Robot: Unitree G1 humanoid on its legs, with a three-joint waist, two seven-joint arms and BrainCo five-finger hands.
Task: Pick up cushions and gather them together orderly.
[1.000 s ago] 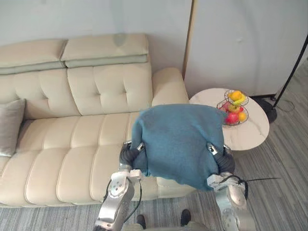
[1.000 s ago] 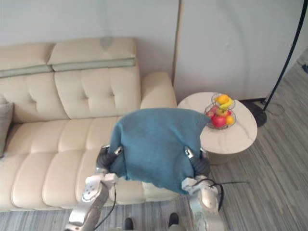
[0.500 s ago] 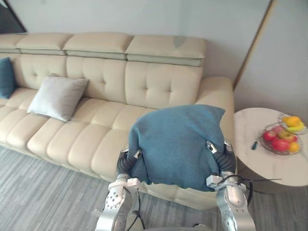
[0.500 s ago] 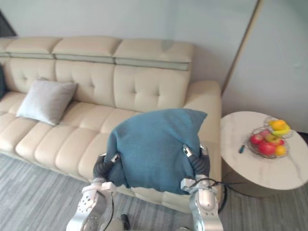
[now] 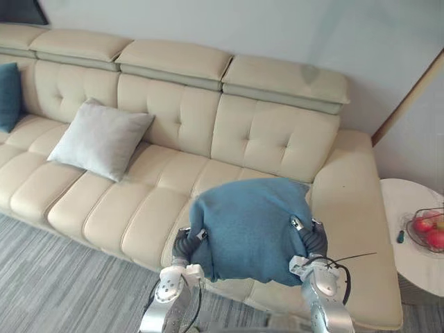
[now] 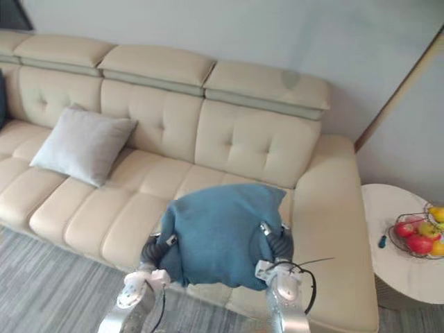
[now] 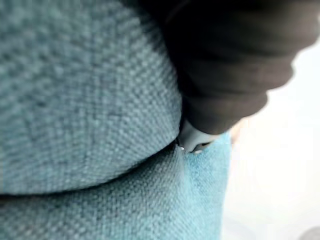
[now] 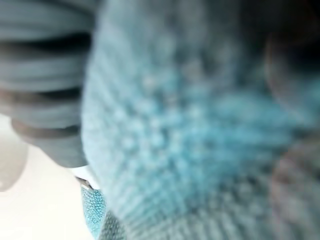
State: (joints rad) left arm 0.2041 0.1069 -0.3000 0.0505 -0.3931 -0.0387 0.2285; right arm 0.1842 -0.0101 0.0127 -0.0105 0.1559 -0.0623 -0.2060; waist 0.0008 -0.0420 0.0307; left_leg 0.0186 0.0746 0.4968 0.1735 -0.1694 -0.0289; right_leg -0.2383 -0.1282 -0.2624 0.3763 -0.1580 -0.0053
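Observation:
A large teal cushion (image 5: 250, 225) hangs in front of me above the sofa's front edge, held up between my two hands. My left hand (image 5: 186, 239) presses its left side and my right hand (image 5: 313, 239) its right side; their dark ribbed covers show past the cloth. Close up, the teal weave (image 7: 85, 100) lies against the left hand's cover (image 7: 230, 65), and the same weave (image 8: 190, 125) against the right hand's cover (image 8: 45, 75). A light grey cushion (image 5: 100, 139) leans on the sofa's backrest at the left. Another teal cushion (image 5: 8, 94) stands at the far left end.
The long cream sofa (image 5: 277, 139) runs across the view, its armrest (image 5: 361, 208) at the right. A round white side table (image 5: 409, 263) with a wire fruit basket (image 5: 429, 232) stands past that armrest. Grey plank floor (image 5: 55, 277) lies at the lower left.
The whole picture has swung across the sofa, so the camera moved; the side table now sits at the right edge. The teal cushion stays held between both hands.

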